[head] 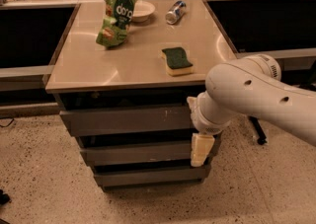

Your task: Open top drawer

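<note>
Your end effector (201, 150) hung pointing down at the right end of the drawers, just below the top drawer (123, 119). It was fully open, and no grasp was visible. The top drawer sat under the table (89, 65) and looked closed. It had no handle, so probably you approached its side edge.

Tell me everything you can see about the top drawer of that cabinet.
The top drawer is the widest, tallest of three grey metal fronts, flat and handleless, with small white scratches right of centre. It sits under the tabletop and looks shut. The wrist hides its right end; the gripper hangs lower, before the middle drawer; contact can't be judged.
</note>
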Motion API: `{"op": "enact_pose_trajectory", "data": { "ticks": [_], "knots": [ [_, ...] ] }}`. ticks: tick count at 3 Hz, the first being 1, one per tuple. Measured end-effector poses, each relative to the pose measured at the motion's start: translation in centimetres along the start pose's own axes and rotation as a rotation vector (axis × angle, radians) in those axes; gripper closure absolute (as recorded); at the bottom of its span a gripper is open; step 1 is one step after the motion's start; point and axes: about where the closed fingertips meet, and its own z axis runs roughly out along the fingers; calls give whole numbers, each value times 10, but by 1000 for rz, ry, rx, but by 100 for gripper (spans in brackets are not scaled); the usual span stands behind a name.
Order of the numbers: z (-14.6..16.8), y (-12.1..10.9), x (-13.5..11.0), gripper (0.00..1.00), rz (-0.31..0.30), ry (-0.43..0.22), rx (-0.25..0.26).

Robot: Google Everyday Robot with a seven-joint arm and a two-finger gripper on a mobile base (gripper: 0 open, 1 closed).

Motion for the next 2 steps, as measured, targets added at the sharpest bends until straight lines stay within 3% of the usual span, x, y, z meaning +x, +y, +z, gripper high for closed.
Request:
{"op": "enact_pose_trajectory", "data": {
  "ticks": [2],
  "knots": [
    [29, -14, 14, 0, -13, -17, 27]
  ]
}}
